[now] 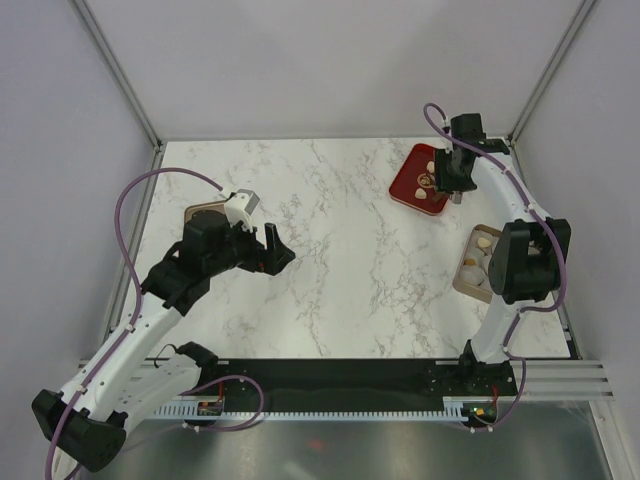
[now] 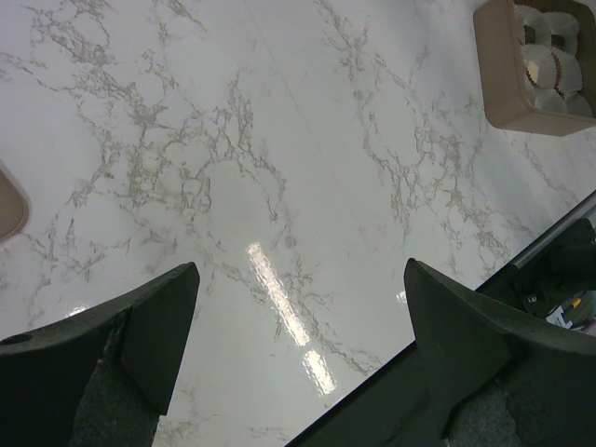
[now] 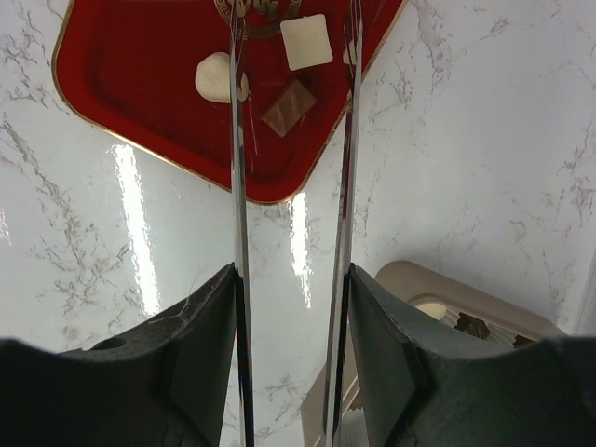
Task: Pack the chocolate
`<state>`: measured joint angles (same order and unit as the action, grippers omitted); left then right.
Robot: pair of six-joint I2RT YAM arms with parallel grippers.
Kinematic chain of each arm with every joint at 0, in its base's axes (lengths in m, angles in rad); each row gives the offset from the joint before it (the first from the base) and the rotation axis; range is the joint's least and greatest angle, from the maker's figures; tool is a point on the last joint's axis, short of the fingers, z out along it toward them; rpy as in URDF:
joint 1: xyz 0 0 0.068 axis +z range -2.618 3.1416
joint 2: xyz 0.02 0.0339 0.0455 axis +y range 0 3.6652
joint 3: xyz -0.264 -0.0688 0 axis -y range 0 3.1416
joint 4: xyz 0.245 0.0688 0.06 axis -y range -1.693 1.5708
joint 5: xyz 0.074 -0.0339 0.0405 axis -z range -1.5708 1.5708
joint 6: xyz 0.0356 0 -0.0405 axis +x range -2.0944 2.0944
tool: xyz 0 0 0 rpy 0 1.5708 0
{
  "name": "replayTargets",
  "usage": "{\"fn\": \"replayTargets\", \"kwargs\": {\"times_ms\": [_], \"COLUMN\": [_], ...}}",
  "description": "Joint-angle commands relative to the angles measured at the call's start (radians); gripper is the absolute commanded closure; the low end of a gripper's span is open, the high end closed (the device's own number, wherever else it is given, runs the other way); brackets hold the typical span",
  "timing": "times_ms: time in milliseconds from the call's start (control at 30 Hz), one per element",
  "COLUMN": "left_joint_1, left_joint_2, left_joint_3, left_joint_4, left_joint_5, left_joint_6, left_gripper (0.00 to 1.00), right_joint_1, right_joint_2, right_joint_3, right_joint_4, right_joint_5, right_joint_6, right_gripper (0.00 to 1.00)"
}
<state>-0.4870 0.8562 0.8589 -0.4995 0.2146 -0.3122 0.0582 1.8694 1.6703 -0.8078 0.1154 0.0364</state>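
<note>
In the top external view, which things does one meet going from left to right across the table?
Tan lid → left gripper → red tray → tan box.

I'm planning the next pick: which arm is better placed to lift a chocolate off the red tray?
Right. The right pincer hangs over the red tray, its thin blades either side of a brown chocolate. The left pincer stands open over the marble table, well away from the tray.
</note>
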Motion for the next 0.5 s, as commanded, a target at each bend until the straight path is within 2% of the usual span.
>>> {"fn": "replayTargets", "kwargs": {"times_ms": [0, 233, 467], "left_joint_1": [-0.005, -0.005, -0.005], "left_joint_2": [-0.006, -0.005, -0.005], "left_joint_3": [0.017, 0.015, 0.015], "left_joint_4": [0.010, 0.010, 0.010], "left_joint_5": [-0.006, -0.007, -0.007], "left_joint_6": [0.022, 0.022, 0.022], "left_gripper": [0.01, 0.01, 0.01], "right_joint_1": [0.000, 0.000, -0.003], "right_joint_2": [0.013, 0.045, 0.028], "right_joint_3": [-0.006, -0.009, -0.030], "right_joint_4": [0.004, 0.004, -0.002], "right_joint_5": [0.024, -0.006, -0.022], "right_joint_6": [-0.027, -0.020, 0.010], "right_gripper": [0.44, 0.45, 0.52]}}
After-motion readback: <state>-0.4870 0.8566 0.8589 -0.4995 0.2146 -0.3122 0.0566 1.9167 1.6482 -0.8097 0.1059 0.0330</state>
